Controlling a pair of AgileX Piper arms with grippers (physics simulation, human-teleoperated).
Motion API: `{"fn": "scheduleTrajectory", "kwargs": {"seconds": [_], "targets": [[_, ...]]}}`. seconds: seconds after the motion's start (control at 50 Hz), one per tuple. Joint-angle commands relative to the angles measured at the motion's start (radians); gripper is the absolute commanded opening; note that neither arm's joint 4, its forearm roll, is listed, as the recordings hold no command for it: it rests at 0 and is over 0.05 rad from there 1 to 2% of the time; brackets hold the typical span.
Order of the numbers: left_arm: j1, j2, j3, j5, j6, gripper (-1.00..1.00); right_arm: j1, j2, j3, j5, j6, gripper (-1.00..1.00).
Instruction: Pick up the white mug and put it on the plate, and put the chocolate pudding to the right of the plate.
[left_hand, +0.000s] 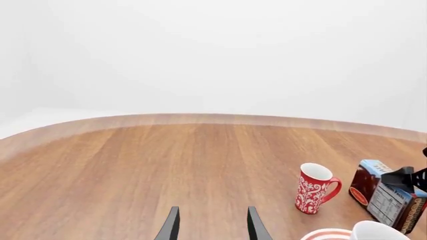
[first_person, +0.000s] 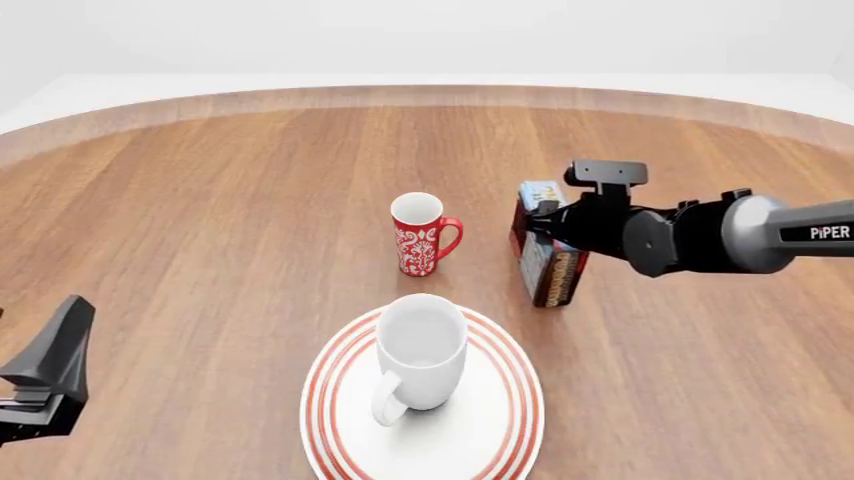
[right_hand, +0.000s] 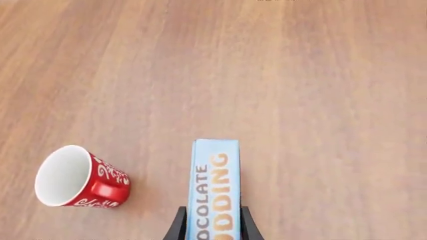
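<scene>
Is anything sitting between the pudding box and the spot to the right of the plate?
Nothing visible does. The chocolate pudding, gripped by the right gripper, stands beyond the plate. The table right of the plate is bare wood; the red mug stands off to the left.

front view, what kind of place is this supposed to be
Likely a simulated tabletop test scene, not a real room: a bare round wooden table against a blank white backdrop, holding only a red-ringed white plate with a white mug on it, a patterned red mug and a pudding box.

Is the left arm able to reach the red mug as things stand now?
Probably yes. The left claw is open, and bare table lies between it and the red mug; the white mug on the plate sits aside.
</scene>
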Motion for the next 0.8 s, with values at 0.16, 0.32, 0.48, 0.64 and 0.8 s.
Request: {"fn": "scheduleTrajectory", "kwargs": {"seconds": [0.16, 0.32, 0.48, 0.64, 0.8], "targets": [[0.000, -0.008, 0.000, 0.007, 0.000, 1.00, 0.005, -0.024, 0.031, 0.020, -0.014, -1.00], [0.000, -0.007, 0.000, 0.007, 0.000, 1.00, 0.011, -0.069, 0.048, 0.027, -0.012, -1.00], [0.000, -0.006, 0.000, 0.006, 0.000, 1.00, 0.015, -0.118, 0.067, 0.035, -0.007, -1.00], [0.000, -0.008, 0.000, 0.007, 0.000, 1.00, 0.016, -0.162, 0.086, 0.047, -0.003, -1.00], [0.000, -0.006, 0.000, 0.006, 0.000, 1.00, 0.023, -0.212, 0.104, 0.065, 0.010, -1.00]]}}
